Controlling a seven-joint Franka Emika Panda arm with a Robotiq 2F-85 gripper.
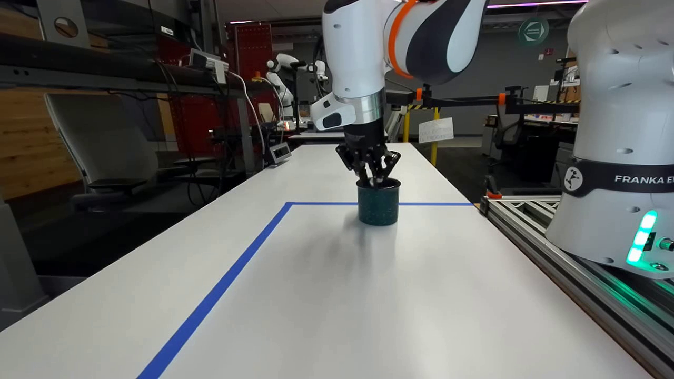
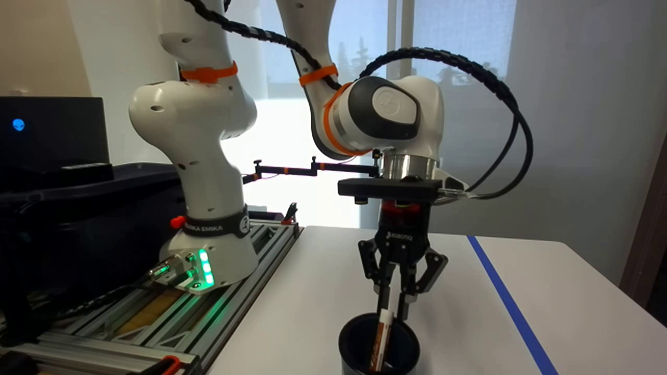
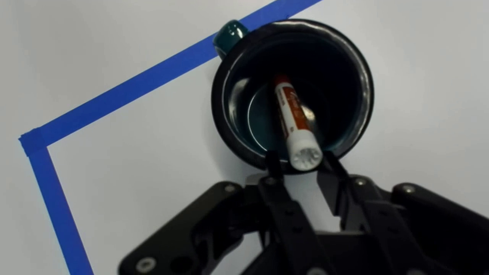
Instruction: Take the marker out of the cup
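The dark teal cup point(image 1: 378, 207) stands upright on the white table and also shows in an exterior view point(image 2: 359, 336) and in the wrist view point(image 3: 336, 76). The marker point(image 3: 294, 110), reddish-brown with a white end, leans inside the cup, white end up near the rim; it also shows in an exterior view point(image 2: 381, 341). My gripper point(image 3: 301, 156) points down over the cup, as both exterior views point(image 1: 373, 181) point(image 2: 393, 312) show. Its fingertips stand apart, one on each side of the marker's white end, with a gap showing on at least one side.
The cup's handle point(image 3: 231, 38) points away from the gripper. Blue tape point(image 1: 226, 284) marks lines on the table point(image 1: 326, 316). The robot base point(image 2: 213, 260) stands on a metal rail frame along the table's edge. A small grey device point(image 1: 280, 152) sits at the table's far edge.
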